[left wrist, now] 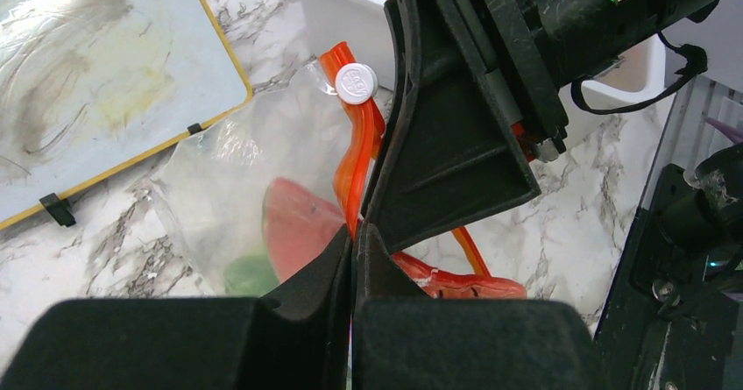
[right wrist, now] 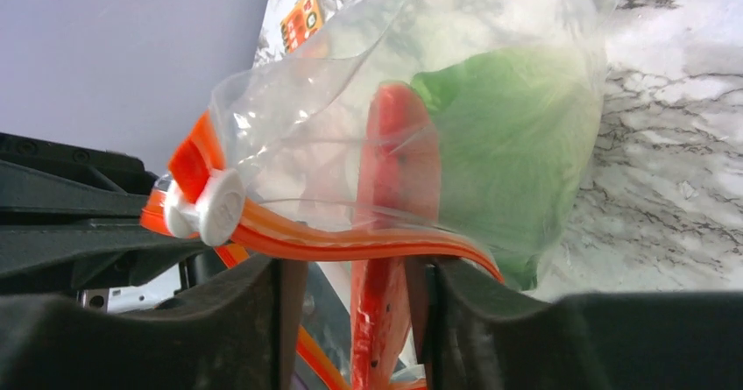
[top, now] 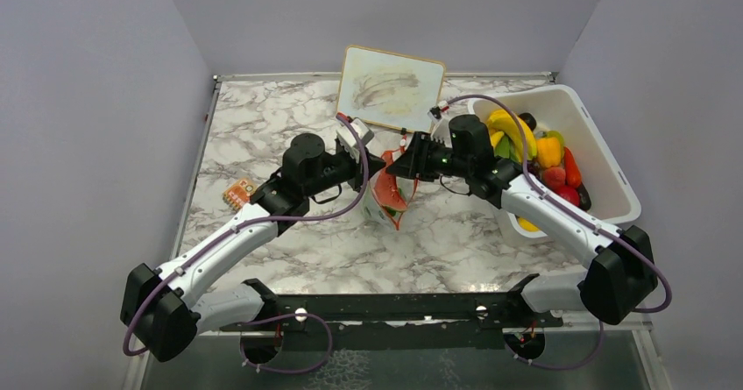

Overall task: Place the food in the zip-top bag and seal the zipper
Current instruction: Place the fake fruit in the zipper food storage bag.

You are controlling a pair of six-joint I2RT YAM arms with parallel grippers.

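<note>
The clear zip-top bag (top: 385, 206) hangs between my two grippers above the table's middle. A red slice of food (right wrist: 399, 162) and green lettuce (right wrist: 517, 153) show inside it. My left gripper (left wrist: 354, 241) is shut on the orange zipper (left wrist: 361, 145), just below its white slider (left wrist: 357, 83). My right gripper (right wrist: 359, 272) stands open at the bag's mouth. The red slice's lower end sits between its fingers, with a gap on the left side. The zipper (right wrist: 350, 243) curves across the right fingertips. In the top view the two grippers (top: 375, 164) (top: 400, 166) nearly touch.
A white tub (top: 613, 171) at the right holds more food, with a yellow banana (top: 513, 127) and an orange pepper (top: 549, 151) among it. A yellow-framed board (top: 390, 88) leans at the back wall. A small orange patterned card (top: 238, 194) lies at the left.
</note>
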